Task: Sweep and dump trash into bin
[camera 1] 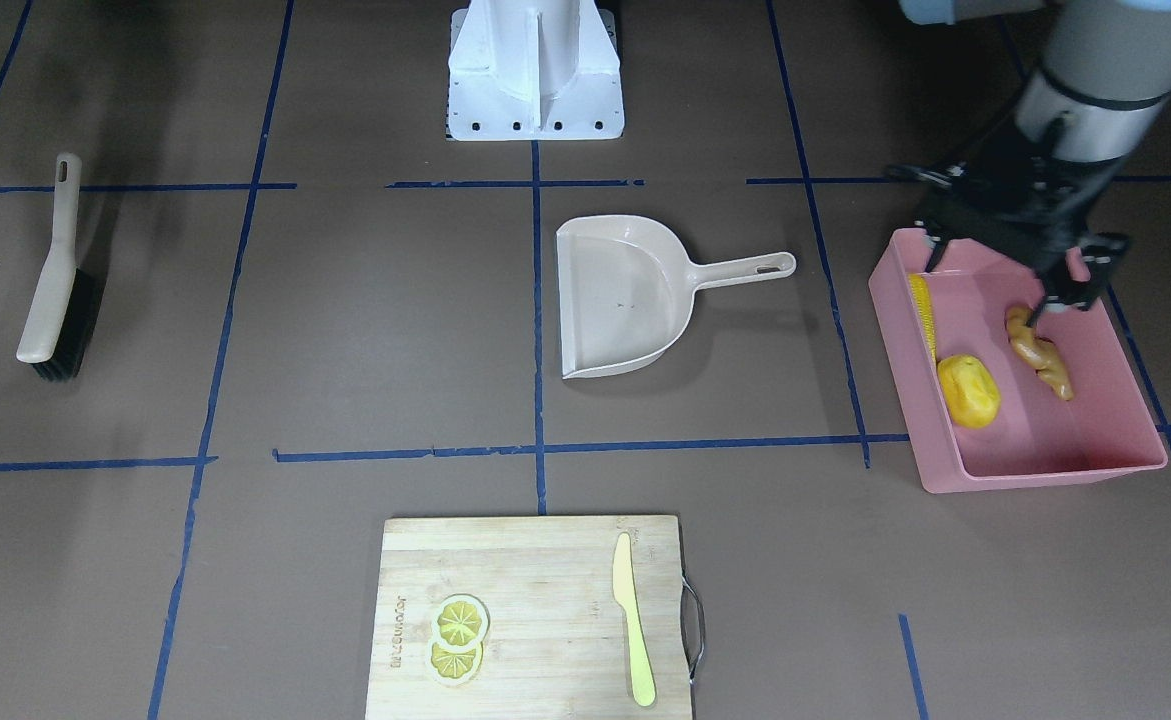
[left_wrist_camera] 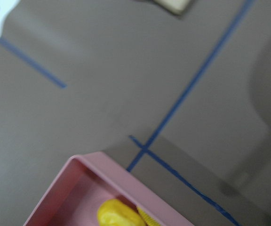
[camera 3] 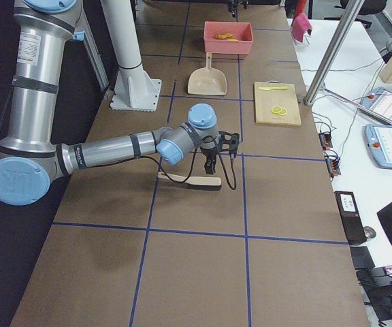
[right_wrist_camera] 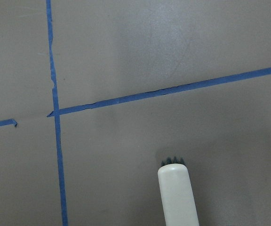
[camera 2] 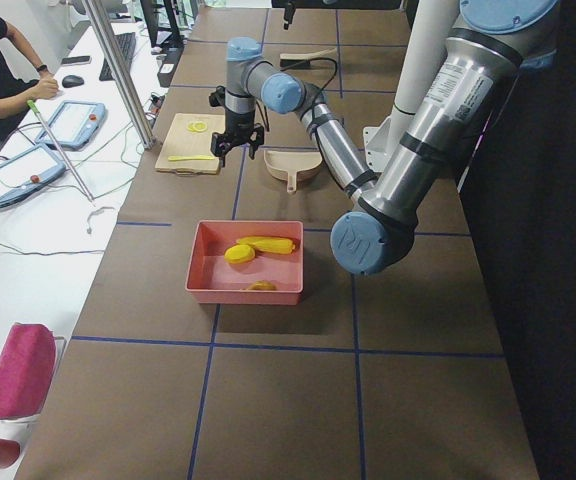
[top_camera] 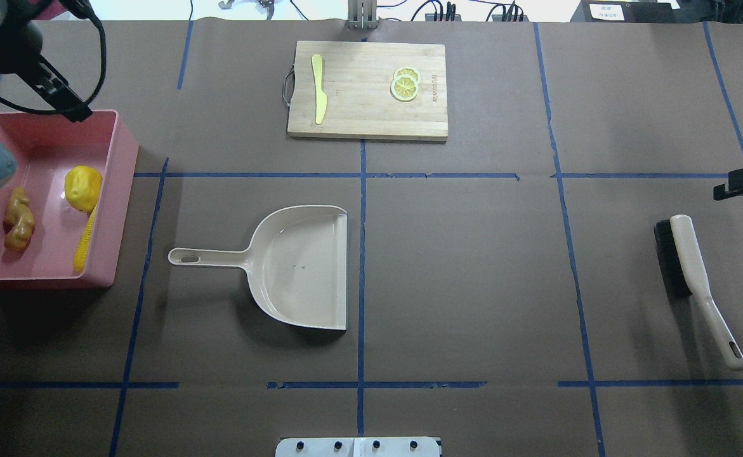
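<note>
The pink bin stands at my left end of the table and also shows in the overhead view. In it lie the corn cob along one wall, the yellow potato-like piece and the tan ginger root. My left gripper hangs open and empty over the bin's robot-side end, well above the ginger. My right gripper hovers open and empty well above the brush, which lies on the table.
The beige dustpan lies empty mid-table, its handle toward the bin. A wooden cutting board at the far edge carries lemon slices and a pale yellow knife. The robot base stands at the near edge.
</note>
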